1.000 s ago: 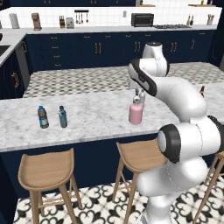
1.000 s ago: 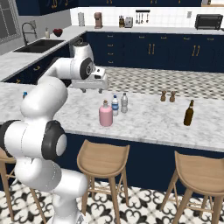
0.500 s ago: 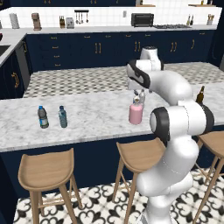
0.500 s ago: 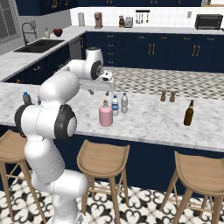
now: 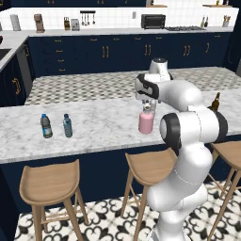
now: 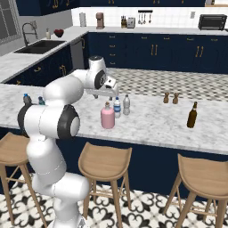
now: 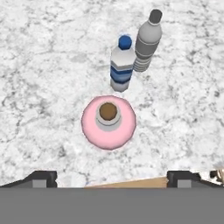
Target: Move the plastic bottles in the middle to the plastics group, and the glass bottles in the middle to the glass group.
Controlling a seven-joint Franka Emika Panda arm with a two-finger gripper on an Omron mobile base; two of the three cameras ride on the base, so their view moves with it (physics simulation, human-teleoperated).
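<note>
The gripper [image 6: 109, 94] hangs with its jaws spread wide and empty, directly above the pink glass bottle [image 7: 109, 122], which stands upright on the marble counter [image 5: 99, 127], so its long axis points up at the hand. Just beyond it stand the blue-label water bottle [image 7: 121, 65] and the greyish clear bottle [image 7: 146, 42], close together. The slim brown bottle [image 6: 192, 115] is well apart on the right, with no obstacle between.

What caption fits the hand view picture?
Open fingers hover above the pink bottle, two water bottles beyond.
</note>
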